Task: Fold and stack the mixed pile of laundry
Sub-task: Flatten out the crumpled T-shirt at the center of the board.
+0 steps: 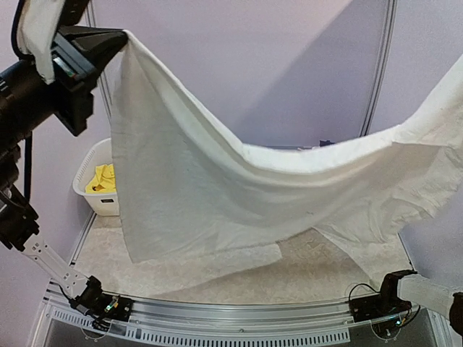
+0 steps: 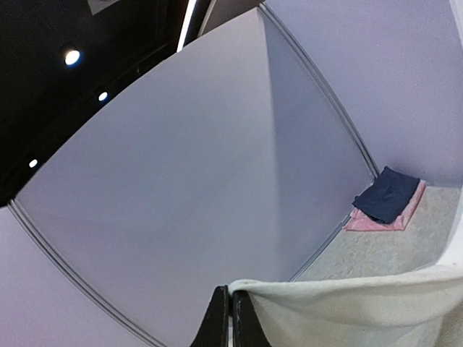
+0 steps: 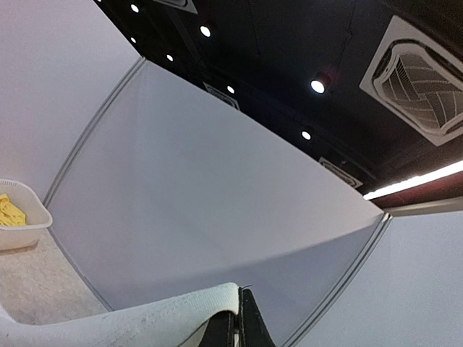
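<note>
A large white T-shirt hangs spread in the air between both arms, sagging in the middle, its lower edge trailing on the table. My left gripper, high at the upper left, is shut on one corner of it; the black fingertips pinch the cloth edge. My right gripper is out of the top view past the right edge; its wrist view shows it shut on the shirt's other corner. Yellow shorts lie in the white basket at the back left.
A dark blue folded garment lies on a pink one on the beige table. Grey partition walls close in the back and sides. The basket with the shorts shows in the right wrist view.
</note>
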{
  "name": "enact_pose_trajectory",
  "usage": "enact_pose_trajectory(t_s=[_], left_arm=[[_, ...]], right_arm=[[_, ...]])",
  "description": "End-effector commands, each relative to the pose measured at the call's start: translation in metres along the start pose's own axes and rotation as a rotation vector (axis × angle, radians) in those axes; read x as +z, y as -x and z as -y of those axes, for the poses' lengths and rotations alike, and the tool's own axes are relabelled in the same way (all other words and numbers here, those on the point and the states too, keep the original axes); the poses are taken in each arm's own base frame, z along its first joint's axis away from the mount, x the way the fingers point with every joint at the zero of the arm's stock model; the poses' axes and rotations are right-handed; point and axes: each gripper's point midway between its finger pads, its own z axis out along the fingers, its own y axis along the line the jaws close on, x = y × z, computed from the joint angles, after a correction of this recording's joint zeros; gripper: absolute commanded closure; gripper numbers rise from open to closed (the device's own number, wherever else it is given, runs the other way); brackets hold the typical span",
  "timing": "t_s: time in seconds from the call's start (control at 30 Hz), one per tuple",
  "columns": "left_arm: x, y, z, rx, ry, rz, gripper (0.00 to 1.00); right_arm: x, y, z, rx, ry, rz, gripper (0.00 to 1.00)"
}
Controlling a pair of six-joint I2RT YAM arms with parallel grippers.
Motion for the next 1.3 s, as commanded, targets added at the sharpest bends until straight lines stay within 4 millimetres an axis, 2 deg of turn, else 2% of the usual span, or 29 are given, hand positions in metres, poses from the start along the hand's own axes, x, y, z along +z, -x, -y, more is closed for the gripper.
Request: enact_pose_trajectory(t_s=[0.0, 0.1, 0.2, 0.27, 0.33, 0.4, 0.43, 0.47, 0.53, 0.6, 0.7, 0.73, 0.77, 0.87, 0.93, 0.97, 1.07, 1.17, 1.23, 1.27], left_arm=[[-0.013, 0.016, 0.006, 0.054, -0.022, -0.071, 1.0], [-0.014, 0.027, -0.007, 0.038, -0.023, -0.038, 1.0], [-0.011, 0.03, -0.032, -0.009, 0.025, 0.009, 1.0], [-0.004, 0.022, -0.053, -0.051, 0.072, 0.002, 1.0], [0.01, 0.003, -0.073, -0.081, 0.133, -0.051, 1.0], [0.029, -0.027, -0.089, -0.082, 0.212, -0.126, 1.0], [0.039, -0.049, -0.089, 0.004, 0.222, -0.167, 1.0], [0.047, -0.067, -0.094, -0.005, 0.238, -0.189, 1.0], [0.068, -0.109, -0.101, 0.0, 0.284, -0.274, 1.0], [0.089, -0.154, -0.085, -0.006, 0.241, -0.363, 1.0], [0.124, -0.232, -0.04, -0.061, 0.137, -0.529, 1.0], [0.134, -0.259, -0.027, -0.078, 0.116, -0.58, 1.0], [0.143, -0.283, -0.014, -0.106, 0.089, -0.62, 1.0], [0.166, -0.351, 0.008, -0.214, 0.05, -0.716, 1.0], [0.181, -0.392, 0.015, -0.252, 0.028, -0.79, 1.0], [0.189, -0.411, 0.019, -0.26, 0.012, -0.831, 1.0], [0.214, -0.453, 0.034, -0.265, -0.048, -0.919, 1.0], [0.236, -0.475, 0.044, -0.26, -0.083, -0.966, 1.0], [0.247, -0.487, 0.048, -0.265, -0.092, -0.983, 1.0], [0.252, -0.491, 0.048, -0.27, -0.091, -0.988, 1.0]], right_arm=[[-0.013, 0.03, 0.0, -0.017, -0.024, 0.075, 1.0], [-0.01, 0.051, 0.009, -0.037, -0.052, 0.13, 1.0], [0.017, 0.041, 0.023, -0.018, -0.058, 0.129, 1.0], [0.043, 0.02, 0.032, 0.007, -0.046, 0.095, 1.0], [0.07, -0.009, 0.036, 0.046, -0.013, 0.041, 1.0], [0.101, -0.048, 0.038, 0.077, 0.03, -0.029, 1.0], [0.116, -0.072, 0.037, 0.102, 0.052, -0.071, 1.0], [0.126, -0.092, 0.034, 0.116, 0.075, -0.108, 1.0], [0.151, -0.144, 0.024, 0.172, 0.139, -0.196, 1.0], [0.168, -0.193, 0.007, 0.237, 0.205, -0.279, 1.0], [0.184, -0.262, -0.034, 0.308, 0.309, -0.405, 1.0], [0.188, -0.283, -0.053, 0.328, 0.344, -0.443, 1.0], [0.189, -0.314, -0.078, 0.347, 0.386, -0.501, 1.0], [0.19, -0.38, -0.119, 0.341, 0.418, -0.6, 1.0], [0.194, -0.426, -0.139, 0.342, 0.413, -0.668, 1.0], [0.198, -0.441, -0.143, 0.337, 0.397, -0.678, 1.0], [0.214, -0.484, -0.152, 0.356, 0.355, -0.726, 1.0], [0.23, -0.516, -0.15, 0.357, 0.303, -0.782, 1.0], [0.24, -0.548, -0.155, 0.354, 0.281, -0.837, 1.0], [0.245, -0.555, -0.152, 0.345, 0.261, -0.847, 1.0]])
